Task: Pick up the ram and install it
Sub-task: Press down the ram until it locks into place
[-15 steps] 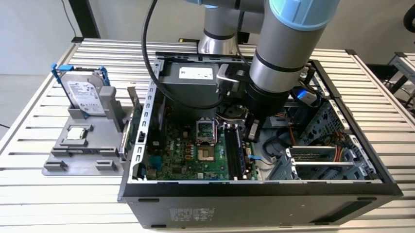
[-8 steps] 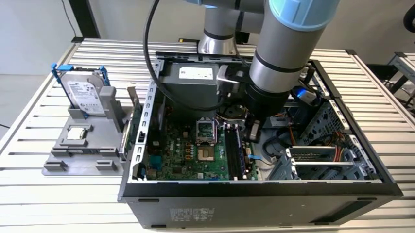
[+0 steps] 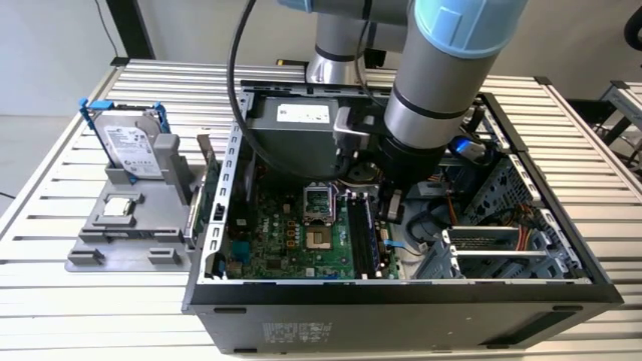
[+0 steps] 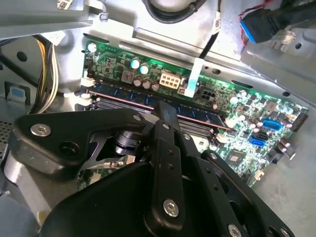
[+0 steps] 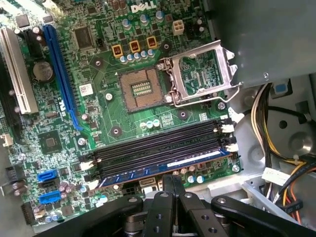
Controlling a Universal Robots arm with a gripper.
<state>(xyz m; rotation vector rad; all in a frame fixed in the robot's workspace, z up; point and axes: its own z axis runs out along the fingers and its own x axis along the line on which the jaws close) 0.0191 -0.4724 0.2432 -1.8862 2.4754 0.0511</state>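
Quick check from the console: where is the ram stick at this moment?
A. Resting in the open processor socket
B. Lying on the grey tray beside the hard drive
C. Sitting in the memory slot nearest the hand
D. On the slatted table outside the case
C: in the first wrist view the ram lies along the slot nearest the hand, beside the empty black slots.

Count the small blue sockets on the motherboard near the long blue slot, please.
2. In the first wrist view, one small blue socket sits beside a second socket, near the board's edge. Others may be hidden.
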